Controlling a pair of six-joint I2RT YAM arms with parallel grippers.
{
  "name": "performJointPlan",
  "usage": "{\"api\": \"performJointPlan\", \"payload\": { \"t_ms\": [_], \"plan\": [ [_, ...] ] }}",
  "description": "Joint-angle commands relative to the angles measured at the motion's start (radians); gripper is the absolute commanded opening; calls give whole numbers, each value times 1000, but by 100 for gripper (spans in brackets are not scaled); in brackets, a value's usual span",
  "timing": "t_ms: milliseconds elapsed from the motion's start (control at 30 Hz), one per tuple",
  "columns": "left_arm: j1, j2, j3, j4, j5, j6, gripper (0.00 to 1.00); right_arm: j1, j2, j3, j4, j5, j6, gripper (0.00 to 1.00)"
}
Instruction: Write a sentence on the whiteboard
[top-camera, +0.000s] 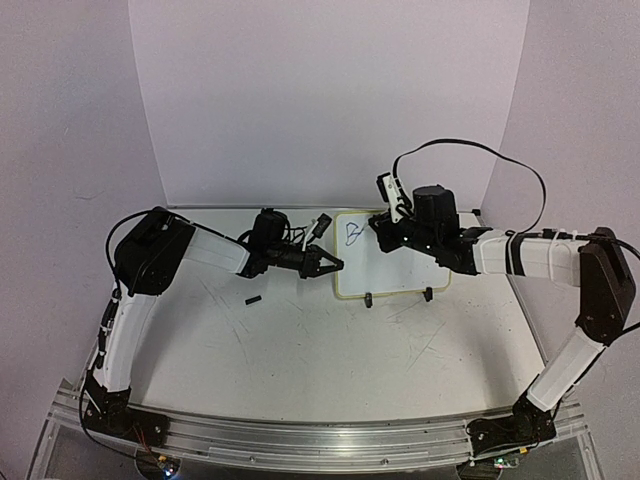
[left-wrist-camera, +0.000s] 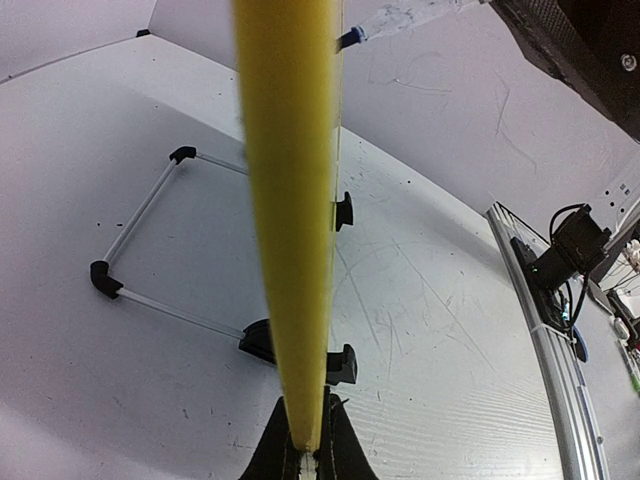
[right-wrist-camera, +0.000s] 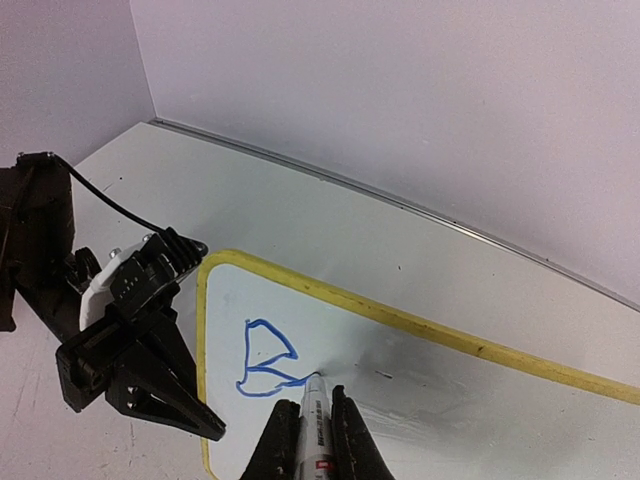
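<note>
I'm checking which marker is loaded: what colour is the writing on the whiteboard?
Blue. The writing on the whiteboard shows best in the right wrist view.

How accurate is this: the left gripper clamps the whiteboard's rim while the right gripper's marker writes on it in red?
Only the colour is wrong: blue, not red. The right wrist view shows the right gripper holding the marker against a blue scribble on the whiteboard.

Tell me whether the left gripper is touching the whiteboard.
Touching. The left wrist view shows the whiteboard, its yellow rim pinched in the shut left gripper.
</note>
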Motion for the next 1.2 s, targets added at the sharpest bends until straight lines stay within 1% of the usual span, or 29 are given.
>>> {"api": "performJointPlan", "payload": {
  "t_ms": [0, 167, 200, 367, 633, 1167],
  "plan": [
    [-6, 6, 2, -121, -56, 76, 0, -10, -36, -10, 43, 31, 16, 0],
    [-6, 2, 1, -123, -59, 79, 0, -7, -51, -40, 40, 29, 16, 0],
    [-6, 4, 2, -125, -59, 80, 0, -7, -55, -47, 40, 21, 47, 0],
    [-6, 5, 6, -126, -58, 78, 0, -7, -58, -70, 39, 10, 61, 0],
    [-6, 9, 7, -130, -57, 78, 0, -8, -44, -73, 39, -17, 71, 0],
    [-6, 7, 8, -136, -55, 81, 0, -8, -30, -93, 36, -14, 86, 0]
  ]
}}
